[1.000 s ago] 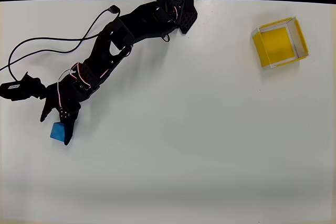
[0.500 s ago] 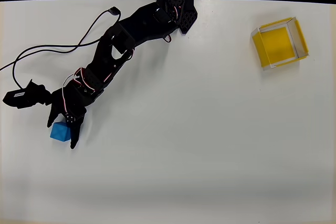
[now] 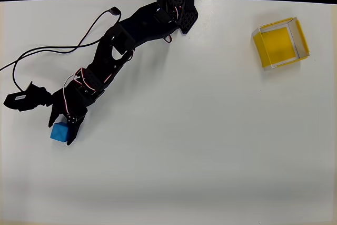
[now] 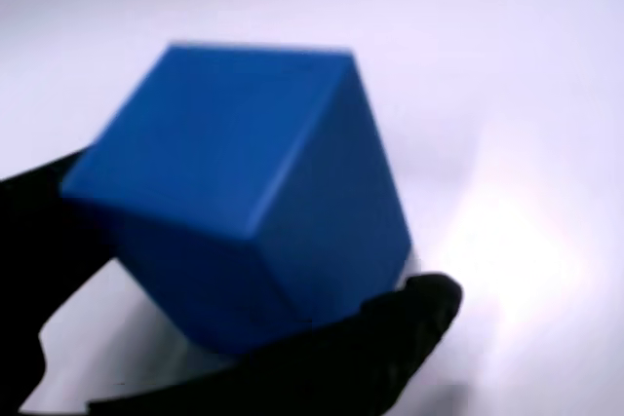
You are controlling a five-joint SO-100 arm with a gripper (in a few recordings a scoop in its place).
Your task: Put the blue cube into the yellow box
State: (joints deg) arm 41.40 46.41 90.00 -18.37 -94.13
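The small solid bright-blue cube [image 3: 59, 131] lies on the white table [image 3: 200, 146] far from the square open-topped yellow box with pale clear walls [image 3: 280, 42]: in the overhead view the box sits near the upper right, the cube well apart from it toward the lower left. A cube has no long axis; in the overhead view its faces are turned slightly off the table's edges, and in the wrist view [image 4: 244, 192] it stands cornerwise, one vertical edge facing the camera and its top face tilted up to the left.

The black two-finger gripper [image 3: 60, 129] of the black arm [image 3: 113, 51] is at the cube. In the wrist view dark fingers [image 4: 390, 338] lie close to the cube's lower left and lower right sides, and the jaws are still closing around it, though blur hides the exact contact.

Half a second ago the jaws stood wider, with the right finger's tip reaching lower past the cube; now that finger has drawn in against the cube. The cube and the yellow box have kept their places.
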